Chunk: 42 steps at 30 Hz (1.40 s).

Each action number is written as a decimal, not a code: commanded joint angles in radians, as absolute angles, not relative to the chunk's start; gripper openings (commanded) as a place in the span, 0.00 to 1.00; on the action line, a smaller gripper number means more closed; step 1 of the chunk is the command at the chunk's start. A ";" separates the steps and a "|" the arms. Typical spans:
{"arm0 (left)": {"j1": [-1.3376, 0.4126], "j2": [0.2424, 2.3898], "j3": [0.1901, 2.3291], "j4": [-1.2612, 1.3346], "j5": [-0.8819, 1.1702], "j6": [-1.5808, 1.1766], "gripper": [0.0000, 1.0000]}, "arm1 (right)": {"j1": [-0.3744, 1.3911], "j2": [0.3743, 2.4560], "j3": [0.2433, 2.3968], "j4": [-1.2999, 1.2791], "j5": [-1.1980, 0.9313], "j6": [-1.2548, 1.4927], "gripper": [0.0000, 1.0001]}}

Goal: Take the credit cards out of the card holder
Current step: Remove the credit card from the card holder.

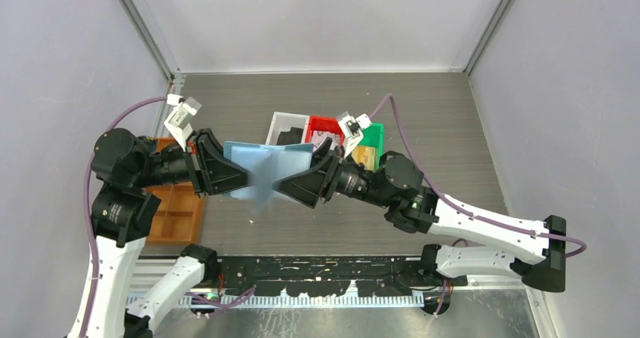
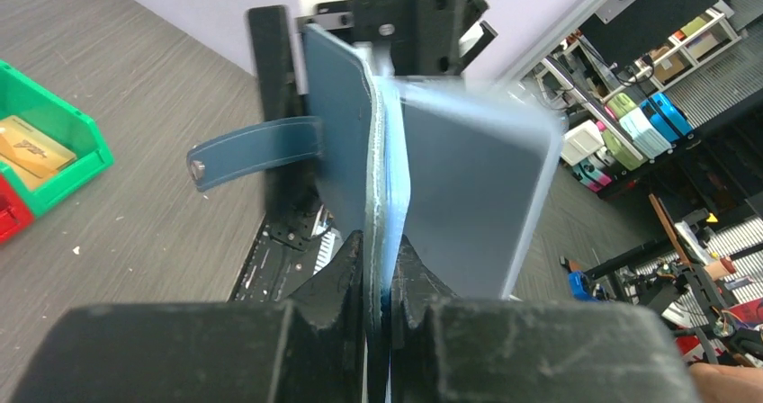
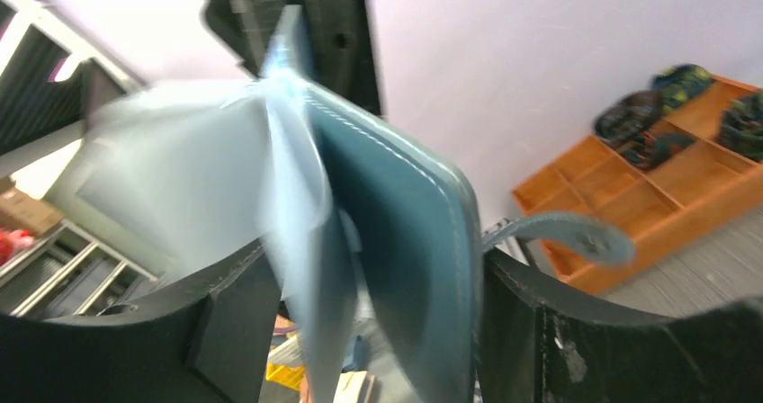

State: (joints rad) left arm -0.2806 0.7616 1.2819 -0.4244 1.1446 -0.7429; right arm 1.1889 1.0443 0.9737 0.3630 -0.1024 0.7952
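Two arms meet over the middle of the table [image 1: 453, 127] in the top view, with the card holder [image 1: 264, 161] in the air between them, spread open so its pale blue inside faces the camera. The left gripper [image 1: 245, 178] comes at it from the left and the right gripper [image 1: 281, 187] from the right, their tips close together at the holder's near edge. Behind the holder stand a white bin [image 1: 281, 119], a red bin [image 1: 323, 121] and a green bin [image 1: 375, 132]; a gold card [image 1: 364, 155] lies in the green one. An orange-brown tray [image 1: 177, 210] sits on the table beside the left arm. From the left wrist, that gripper's fingers [image 2: 346, 273] are clenched on the holder's lower edge. The dark blue cover stands upright above them, its tab [image 2: 256, 151] with the snap button sticks out to the left, and a pale flap [image 2: 477, 196] is blurred on the right. From the right wrist, the right gripper's fingers [image 3: 238, 322] stand wide apart on either side of the holder, released rather than pinching. The dark cover lies just beside one finger; whether they touch I cannot tell. The tray shows behind.
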 commanded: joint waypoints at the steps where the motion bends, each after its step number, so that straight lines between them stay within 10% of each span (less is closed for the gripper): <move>1: -0.281 0.784 1.277 -0.417 1.103 -0.729 0.00 | 1.213 0.991 0.994 0.542 -0.199 0.797 0.74; 42: -0.281 0.776 1.306 -0.391 1.132 -0.770 0.00 | 1.218 0.832 1.063 0.114 -0.032 0.581 0.47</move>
